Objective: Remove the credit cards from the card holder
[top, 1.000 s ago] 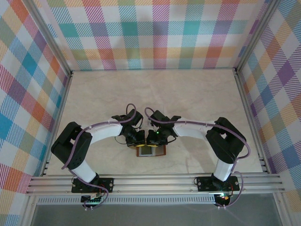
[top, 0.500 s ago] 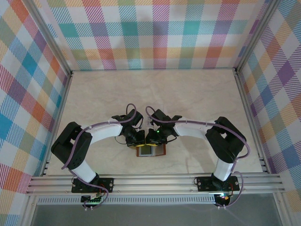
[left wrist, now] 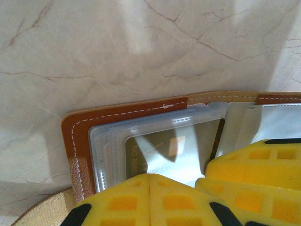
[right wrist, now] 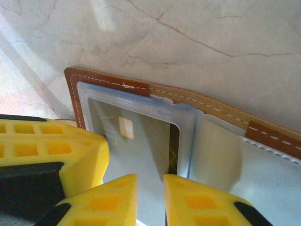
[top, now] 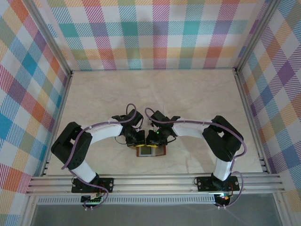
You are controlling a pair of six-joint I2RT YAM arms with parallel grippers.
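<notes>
the left gripper (left wrist: 149, 184) sits over the left half of the card holder (left wrist: 127, 111), its yellow fingers pressed together with no gap, closed on nothing i can see. it looks to be pinning that half down rather than gripping.

the card holder lies open and flat on the table (left wrist: 94, 47), under both grippers, its long axis running left to right. its left half carries a stack of clear sleeves (left wrist: 109, 155) inside the brown stitched border, and a dark-edged card (right wrist: 141, 136) shows through the top sleeve.

the right gripper (right wrist: 150, 186) hangs over the same left half, just right of the left gripper and nearer the fold. its jaws stand narrow, a thin slot between them with the sleeved card showing in it.

the card lies straight ahead of the right gripper's tips, toward the far edge of the card holder, so the right arm is the better placed to pull it. which side of the sleeve is open i cannot tell.

count: one card holder, two grippers, one card visible. several sleeve layers, so there may be more cards i cannot make out.
</notes>
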